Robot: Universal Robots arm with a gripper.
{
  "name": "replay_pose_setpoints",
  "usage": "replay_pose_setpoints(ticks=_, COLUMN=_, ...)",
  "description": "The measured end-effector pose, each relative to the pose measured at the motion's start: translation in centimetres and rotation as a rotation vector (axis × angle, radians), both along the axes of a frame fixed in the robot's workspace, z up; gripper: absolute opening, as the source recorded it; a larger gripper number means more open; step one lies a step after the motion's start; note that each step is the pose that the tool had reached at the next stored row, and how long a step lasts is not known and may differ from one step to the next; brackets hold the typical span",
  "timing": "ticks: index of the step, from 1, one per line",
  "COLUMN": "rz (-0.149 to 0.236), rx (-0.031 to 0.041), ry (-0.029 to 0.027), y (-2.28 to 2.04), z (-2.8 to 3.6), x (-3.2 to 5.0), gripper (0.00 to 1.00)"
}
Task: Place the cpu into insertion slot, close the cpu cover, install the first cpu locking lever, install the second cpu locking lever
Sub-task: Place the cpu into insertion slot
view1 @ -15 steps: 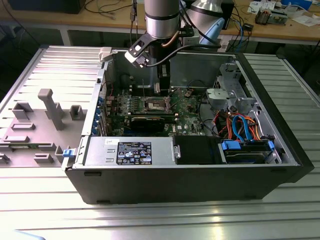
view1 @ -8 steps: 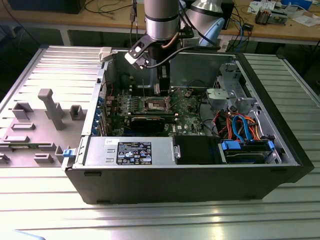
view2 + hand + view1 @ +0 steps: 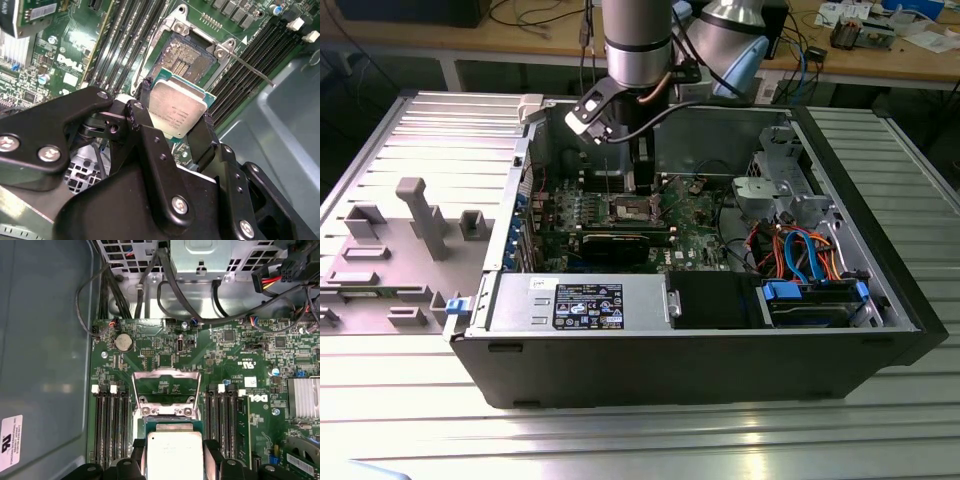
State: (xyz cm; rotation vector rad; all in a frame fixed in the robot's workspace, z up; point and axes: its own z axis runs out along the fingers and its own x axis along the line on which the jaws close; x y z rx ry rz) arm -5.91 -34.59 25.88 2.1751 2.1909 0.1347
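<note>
A ribbed metal worktop [image 3: 620, 440] carries an open computer case [image 3: 670, 370] lying on its side, with a grey moulded tray [image 3: 400, 240] beside it on the exterior view's left. The robot arm [image 3: 638, 40] comes straight down into the case over the green motherboard [image 3: 700, 235], and its black gripper [image 3: 642, 180] hangs just above the socket area.

In both wrist views the gripper [image 3: 176, 102] [image 3: 175, 447] has its fingers [image 3: 140, 115] [image 3: 137, 452] clamped on two opposite edges of the cpu [image 3: 177, 107] [image 3: 175, 457]. The chip sits between them with its silvery top facing the cameras and its green edge showing around it.

In the first wrist view the cpu cover [image 3: 167, 374] stands swung open, a dull metal frame with green board visible through its window, rows of long black memory slots [image 3: 112, 425] on either side.

In the second wrist view the insertion slot [image 3: 192, 55] lies uncovered, its dark middle ringed by a metal rim. The chip is held just beside it, overlapping its near edge, not seated in it. A thin metal lever [image 3: 252, 67] sticks out from one corner of the socket across the memory slots.
</note>
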Motion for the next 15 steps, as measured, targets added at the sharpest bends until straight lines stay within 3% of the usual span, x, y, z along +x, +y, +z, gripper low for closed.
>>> replay_pose_setpoints(ticks=7, rz=0.0, rx=0.0, ry=0.0, y=0.25, z=-1.03, x=-0.62, gripper=0.54)
replay_pose_setpoints(ticks=10, rz=-0.002, rx=0.0, ry=0.0001, y=0.3, z=-1.82, x=-0.83, gripper=0.54)
replay_pose_setpoints(ticks=15, rz=-0.002, rx=0.0, ry=0.0002, y=0.3, z=-1.91, x=-0.83, gripper=0.54)
